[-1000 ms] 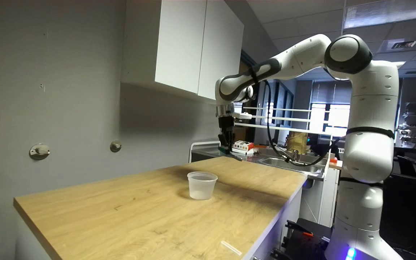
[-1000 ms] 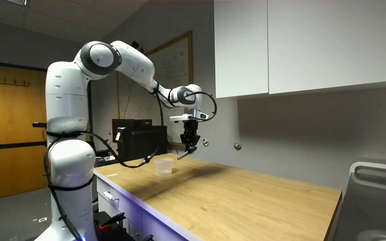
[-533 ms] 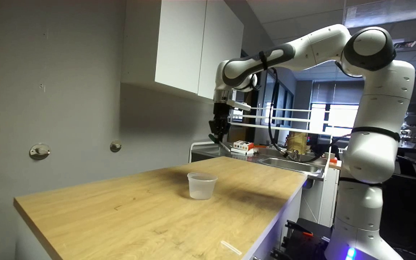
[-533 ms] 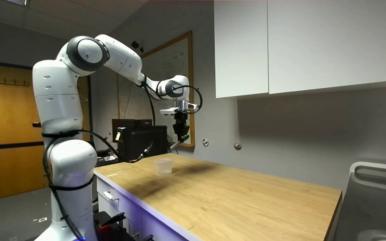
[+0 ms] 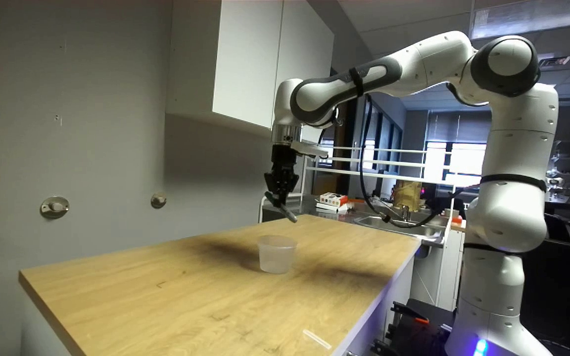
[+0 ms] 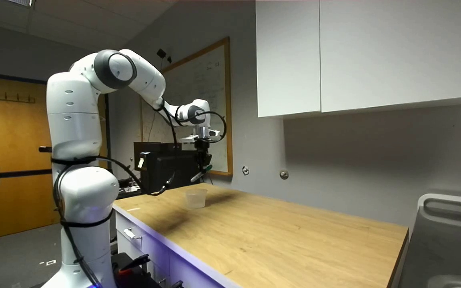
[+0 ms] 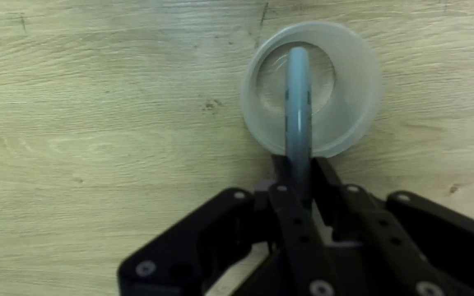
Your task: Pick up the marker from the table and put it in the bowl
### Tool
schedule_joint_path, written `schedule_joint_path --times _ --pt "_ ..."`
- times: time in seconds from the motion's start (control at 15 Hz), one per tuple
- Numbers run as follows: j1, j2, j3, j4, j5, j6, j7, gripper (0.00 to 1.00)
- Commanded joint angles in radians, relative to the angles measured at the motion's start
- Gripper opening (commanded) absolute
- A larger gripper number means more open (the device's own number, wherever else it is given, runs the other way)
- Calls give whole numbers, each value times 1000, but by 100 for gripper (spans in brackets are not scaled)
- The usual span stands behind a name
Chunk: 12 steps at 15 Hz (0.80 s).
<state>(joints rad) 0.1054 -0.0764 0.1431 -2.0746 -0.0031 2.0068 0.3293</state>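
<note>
- Nearest in an exterior view I count one pale strip (image 5: 316,339), lying on the one bench (image 5: 181,291) by its right edge.
- Farther in, one bowl (image 5: 276,258) stands upright on the bench; only my wrist view shows its floor.
- Higher up, my one end effector (image 7: 300,162) has its fingers drawn in against both sides of one marker (image 7: 298,102), leaving no more gap than the barrel's width.
- The marker hangs tilted in the air, higher than the bowl's rim and apart from it, crossing the bowl's mouth in my wrist view. Dark marks on the barrel show there alone; the green end (image 6: 207,168) I make out only in an exterior view.
- In an exterior view one arm (image 5: 517,116), based off the bench's right side, rises, bends at its elbow and reaches left, forearm sloping down, wrist pointing at the bench.
- Far off, two round wall fittings (image 5: 54,207) show in both exterior views.
</note>
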Motion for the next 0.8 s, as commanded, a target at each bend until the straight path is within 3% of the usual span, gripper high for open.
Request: schedule_joint_path --times 0.0,0.4,0.73 --pt "28 56 27 40 -41 -1 54 8" --pt "48 97 26 43 -34 24 49 7" --pt "43 93 12 13 -57 145 94 5"
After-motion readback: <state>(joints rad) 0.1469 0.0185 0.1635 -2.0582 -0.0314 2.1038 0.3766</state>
